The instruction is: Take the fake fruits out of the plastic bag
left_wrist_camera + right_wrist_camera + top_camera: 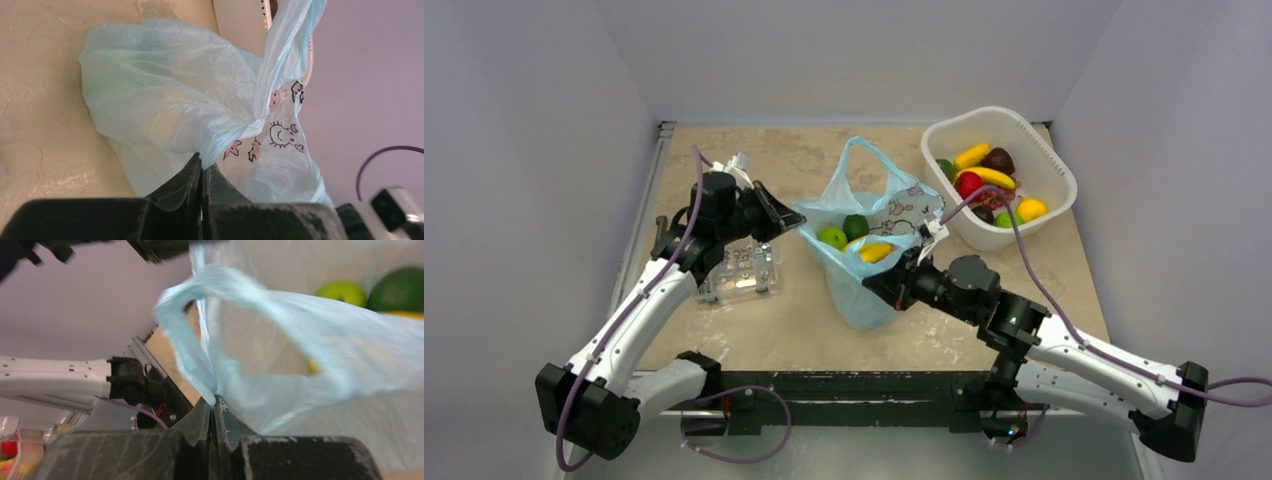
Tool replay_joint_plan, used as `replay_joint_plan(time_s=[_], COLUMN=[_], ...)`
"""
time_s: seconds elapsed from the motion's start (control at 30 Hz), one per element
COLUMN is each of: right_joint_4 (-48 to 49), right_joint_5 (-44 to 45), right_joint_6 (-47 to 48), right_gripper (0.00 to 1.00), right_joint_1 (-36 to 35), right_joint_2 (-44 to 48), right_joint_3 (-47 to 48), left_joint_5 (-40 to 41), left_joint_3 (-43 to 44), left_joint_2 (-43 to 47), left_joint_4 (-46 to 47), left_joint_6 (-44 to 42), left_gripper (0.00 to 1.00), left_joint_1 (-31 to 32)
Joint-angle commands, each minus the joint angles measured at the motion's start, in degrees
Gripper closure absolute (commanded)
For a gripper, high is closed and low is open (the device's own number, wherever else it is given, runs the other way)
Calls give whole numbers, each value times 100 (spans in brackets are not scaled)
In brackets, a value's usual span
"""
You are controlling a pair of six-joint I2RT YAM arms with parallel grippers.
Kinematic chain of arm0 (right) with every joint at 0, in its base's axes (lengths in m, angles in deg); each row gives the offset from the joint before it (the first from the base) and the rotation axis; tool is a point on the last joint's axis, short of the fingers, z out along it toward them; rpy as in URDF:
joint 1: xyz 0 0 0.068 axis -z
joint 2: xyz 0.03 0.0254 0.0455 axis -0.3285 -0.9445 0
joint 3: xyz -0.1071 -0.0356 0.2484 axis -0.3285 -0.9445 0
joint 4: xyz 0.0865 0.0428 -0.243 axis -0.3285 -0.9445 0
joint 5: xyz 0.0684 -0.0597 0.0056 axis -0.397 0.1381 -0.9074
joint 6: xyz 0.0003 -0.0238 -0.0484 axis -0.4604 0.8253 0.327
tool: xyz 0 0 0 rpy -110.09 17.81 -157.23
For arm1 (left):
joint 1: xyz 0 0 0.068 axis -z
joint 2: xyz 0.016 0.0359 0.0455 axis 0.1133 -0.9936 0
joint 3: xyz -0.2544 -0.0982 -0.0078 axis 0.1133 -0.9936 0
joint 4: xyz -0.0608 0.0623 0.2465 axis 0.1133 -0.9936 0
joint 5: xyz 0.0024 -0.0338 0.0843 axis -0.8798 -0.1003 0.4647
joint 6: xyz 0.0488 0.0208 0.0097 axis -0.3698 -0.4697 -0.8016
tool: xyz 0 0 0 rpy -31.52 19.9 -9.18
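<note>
Right wrist shows fake fruits — left, plastic bag (pinched).

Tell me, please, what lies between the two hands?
Top view: the plastic bag, pinched open by the left hand and right hand, holding a green apple, a darker green fruit and yellow pieces.
</note>
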State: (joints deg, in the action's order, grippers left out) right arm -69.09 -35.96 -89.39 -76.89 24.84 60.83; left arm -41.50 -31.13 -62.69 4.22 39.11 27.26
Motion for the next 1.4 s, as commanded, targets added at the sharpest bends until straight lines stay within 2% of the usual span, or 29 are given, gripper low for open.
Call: replay_joint_plan(time_s=[0.0,0.07,0.17,0.3,0.47,0.57,0.63,0.73,0.93,0.97,1.0,1.03,1.07,1.1,1.2,1.27,1.3,1.33,1.37], right_joint_4=[860,1240,1177,968,111,-86,-413,-1195,-2757,-2921,-3040,-3121,-3202,-3276,-3311,-3322,-3339,-3295,-3195], right_joint_5=[-746,-744,-516,-552,-309,-314,3,342,1010,1078,1143,1224,1313,1386,1346,1231,1174,1050,853], right_joint_6=[-1573,-1742,-1539,-1393,-1385,-1232,-1176,-1120,-463,-373,-318,-297,-312,-353,-474,-569,-660,-740,-818], right_gripper=[100,100,100,100,92,98,100,99,74,71,66,64,60,52,19,7,2,1,1], right_joint_1=[-52,-261,-671,-849,-861,-856,-857,-861,-857,-849,-847,-845,-811,-762,-356,111,387,617,862], right_joint_2=[295,315,137,-729,-2154,-2556,-2399,-1689,-733,-666,-607,-567,-552,-559,-616,-690,-721,-741,-747], right_joint_3=[-1431,-1907,-2239,-2407,-1893,-1542,-1310,-962,178,337,490,620,770,909,1219,1376,1427,1441,1422], left_joint_5=[194,93,-32,-279,-726,-990,-1138,-1278,-1667,-1740,-1800,-1835,-1827,-1756,-1647,-1712,-1768,-1801,-1793], left_joint_3=[22,-161,-304,-322,-348,-371,-334,-285,-305,-314,-359,-432,-506,-570,-662,-810,-911,-1048,-1159], left_joint_2=[-27,19,44,-64,-231,-315,-384,-433,-360,-305,-233,-111,39,215,634,847,943,1027,1105], left_joint_4=[538,729,925,1139,1405,1489,1381,1064,731,684,665,669,653,581,174,73,111,189,260], left_joint_6=[53,50,-21,-82,-62,-101,-253,-546,-930,-985,-1037,-1063,-1086,-1132,-1299,-1244,-1137,-1028,-930], left_gripper=[100,100,100,100,100,100,100,100,100,94,83,67,62,52,38,17,8,2,0], left_joint_1=[-177,-182,-190,-244,-436,-554,-580,-588,-590,-590,-590,-590,-590,-590,-590,-581,-569,-553,-536])
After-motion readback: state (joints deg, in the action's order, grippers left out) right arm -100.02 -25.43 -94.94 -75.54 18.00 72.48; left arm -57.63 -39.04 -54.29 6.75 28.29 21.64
